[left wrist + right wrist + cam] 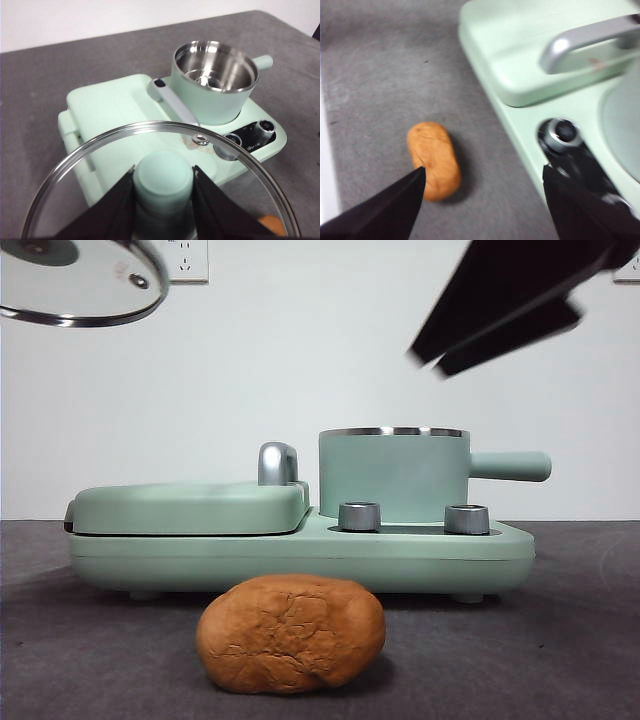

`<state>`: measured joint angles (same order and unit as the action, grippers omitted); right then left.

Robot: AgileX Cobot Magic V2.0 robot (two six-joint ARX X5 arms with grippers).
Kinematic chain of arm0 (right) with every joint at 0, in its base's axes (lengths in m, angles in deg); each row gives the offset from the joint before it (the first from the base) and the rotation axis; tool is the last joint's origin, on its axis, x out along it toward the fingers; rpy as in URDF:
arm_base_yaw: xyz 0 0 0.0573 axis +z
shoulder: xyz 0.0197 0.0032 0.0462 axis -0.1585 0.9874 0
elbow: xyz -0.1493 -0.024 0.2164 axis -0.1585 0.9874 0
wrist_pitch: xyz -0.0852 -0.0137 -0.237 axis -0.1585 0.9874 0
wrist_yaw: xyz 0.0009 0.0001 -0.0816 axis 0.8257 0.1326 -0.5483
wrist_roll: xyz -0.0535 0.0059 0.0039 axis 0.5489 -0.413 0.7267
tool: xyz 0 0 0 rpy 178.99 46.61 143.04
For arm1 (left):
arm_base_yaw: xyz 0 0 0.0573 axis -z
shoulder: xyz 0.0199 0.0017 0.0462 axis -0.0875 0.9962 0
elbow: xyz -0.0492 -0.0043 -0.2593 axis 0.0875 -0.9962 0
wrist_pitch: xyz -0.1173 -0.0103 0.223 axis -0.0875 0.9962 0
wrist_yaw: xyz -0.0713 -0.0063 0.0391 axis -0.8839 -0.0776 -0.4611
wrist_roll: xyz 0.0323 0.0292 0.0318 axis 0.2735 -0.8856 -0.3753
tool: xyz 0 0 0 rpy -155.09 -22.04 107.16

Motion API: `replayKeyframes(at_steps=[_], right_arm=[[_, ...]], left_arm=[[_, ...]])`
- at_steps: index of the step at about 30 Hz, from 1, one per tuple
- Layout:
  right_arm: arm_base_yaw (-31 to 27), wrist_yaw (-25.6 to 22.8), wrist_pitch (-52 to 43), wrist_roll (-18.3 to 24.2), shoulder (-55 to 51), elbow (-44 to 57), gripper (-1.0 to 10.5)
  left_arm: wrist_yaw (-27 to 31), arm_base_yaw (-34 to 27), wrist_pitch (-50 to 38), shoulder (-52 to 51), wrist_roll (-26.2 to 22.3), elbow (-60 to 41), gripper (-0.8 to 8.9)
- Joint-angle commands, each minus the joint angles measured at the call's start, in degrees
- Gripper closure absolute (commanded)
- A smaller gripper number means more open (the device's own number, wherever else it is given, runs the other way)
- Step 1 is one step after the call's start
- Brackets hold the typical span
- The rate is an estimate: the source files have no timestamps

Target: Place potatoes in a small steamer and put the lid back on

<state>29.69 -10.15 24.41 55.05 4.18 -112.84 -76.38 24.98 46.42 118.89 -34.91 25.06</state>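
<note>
1. Your orange-brown, crack-skinned oval potato [290, 633] lies on the grey bench [580, 640], just in front of the mint-green cooker base [300, 550] with its two steel dials and flat grill plate [190, 507].
2. The left wrist view alone shows the mint-green steamer pot [215, 82] open, its steel inside bare.
3. Left gripper [163, 200] fingers clamp the knob of the steel-rimmed glass lid [150, 131], held aloft.
4. Right gripper [482, 200] fingers are spread wide above the potato.

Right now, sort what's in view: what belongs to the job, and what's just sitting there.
Job:
- potato, on the table
- steamer, uncovered
- lid, held up by the left pincer
- right pincer, open above the potato

Just there:
- grill plate, closed
- two knobs
</note>
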Motion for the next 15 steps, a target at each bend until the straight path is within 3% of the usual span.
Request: replayKeyframes(at_steps=[1, 15], right_arm=[[2.75, 0.20, -3.13, -0.61, 5.03, -0.87, 5.8], [10.25, -0.02, -10.69, -0.61, 24.39, -0.87, 5.7]], left_arm=[[0.11, -0.26, -1.51, -0.66, 0.59, 0.70, 7.99], [0.11, -0.52, -1.27, -1.14, 0.11, 0.70, 7.99]])
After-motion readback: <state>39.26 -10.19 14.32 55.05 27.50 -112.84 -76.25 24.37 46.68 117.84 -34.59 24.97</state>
